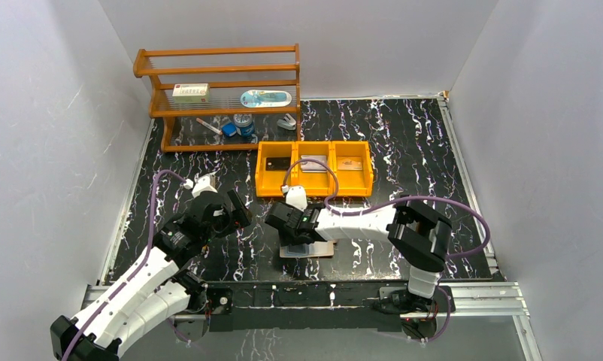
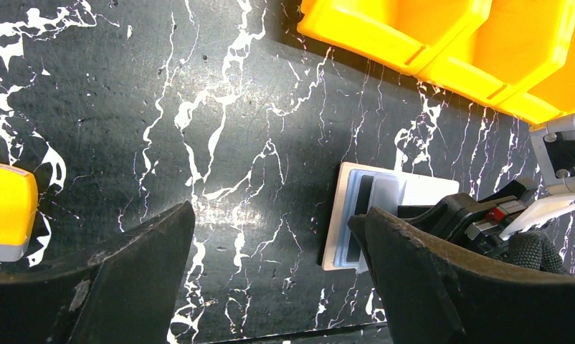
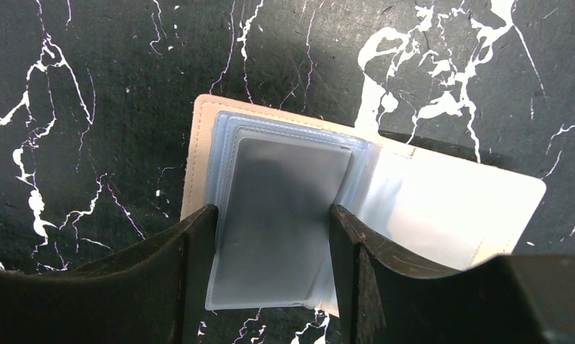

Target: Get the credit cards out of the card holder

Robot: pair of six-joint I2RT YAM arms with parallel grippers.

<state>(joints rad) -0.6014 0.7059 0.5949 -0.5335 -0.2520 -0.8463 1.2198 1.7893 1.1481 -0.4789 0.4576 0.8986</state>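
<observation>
Where the worktop (image 1: 404, 150) nears the arm bases, the card holder (image 3: 449, 201) lies spread open, and the right jaws flank one clear sleeve (image 3: 284, 193); whether they clamp it I cannot tell. Just left, the left jaws hang released over the worktop. Farther back, the orange tray (image 1: 313, 189) holds three credit cards (image 1: 277, 162), one per compartment: black, grey, apparently brownish.

From overhead I get bright, even light and only soft shadows on the table (image 1: 404, 150). In my right wrist view the card holder (image 3: 449, 208) flares nearly white, its sleeves (image 3: 284, 215) hazy. The left gripper (image 2: 277, 211) looms dark and slightly soft, beside a pale sheen.
</observation>
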